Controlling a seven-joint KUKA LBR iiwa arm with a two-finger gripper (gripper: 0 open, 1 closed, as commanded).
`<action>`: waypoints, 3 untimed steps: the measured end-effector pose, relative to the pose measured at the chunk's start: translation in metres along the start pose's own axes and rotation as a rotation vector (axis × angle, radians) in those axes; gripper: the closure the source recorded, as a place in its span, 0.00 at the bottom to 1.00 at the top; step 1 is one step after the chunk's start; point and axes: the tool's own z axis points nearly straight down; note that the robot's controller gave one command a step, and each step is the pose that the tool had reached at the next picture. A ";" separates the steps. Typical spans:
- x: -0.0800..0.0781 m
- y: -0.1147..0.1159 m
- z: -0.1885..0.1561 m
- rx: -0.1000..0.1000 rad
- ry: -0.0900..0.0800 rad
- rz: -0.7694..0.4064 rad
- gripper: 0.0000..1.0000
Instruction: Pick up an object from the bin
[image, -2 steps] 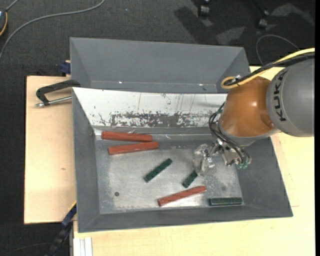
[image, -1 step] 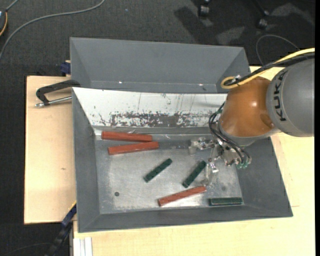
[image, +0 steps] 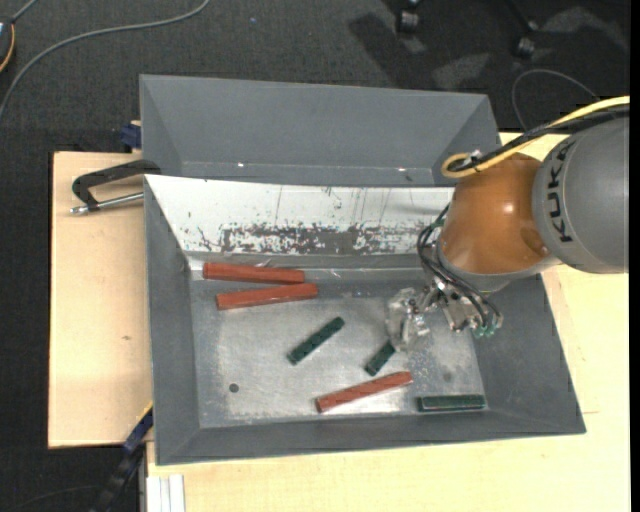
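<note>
Camera view showed the gripper (image: 412, 325) low in the right part of the bin (image: 170, 330), just beside a small dark green block (image: 380, 358) lying on the floor there; whether its jaws were open or shut could not be told. That block lay tilted and near a long red stick (image: 363, 392), so a grab could slip off it or bump the stick; another green block (image: 315, 340), two red sticks (image: 267, 295) near the back wall and a dark green bar (image: 451, 403) lay apart, not in the way.
</note>
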 end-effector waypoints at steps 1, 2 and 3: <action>0.000 0.000 0.000 0.000 0.000 0.000 0.00; 0.000 0.000 0.000 0.000 0.000 0.000 1.00; -0.021 0.011 -0.028 0.001 -0.008 -0.194 1.00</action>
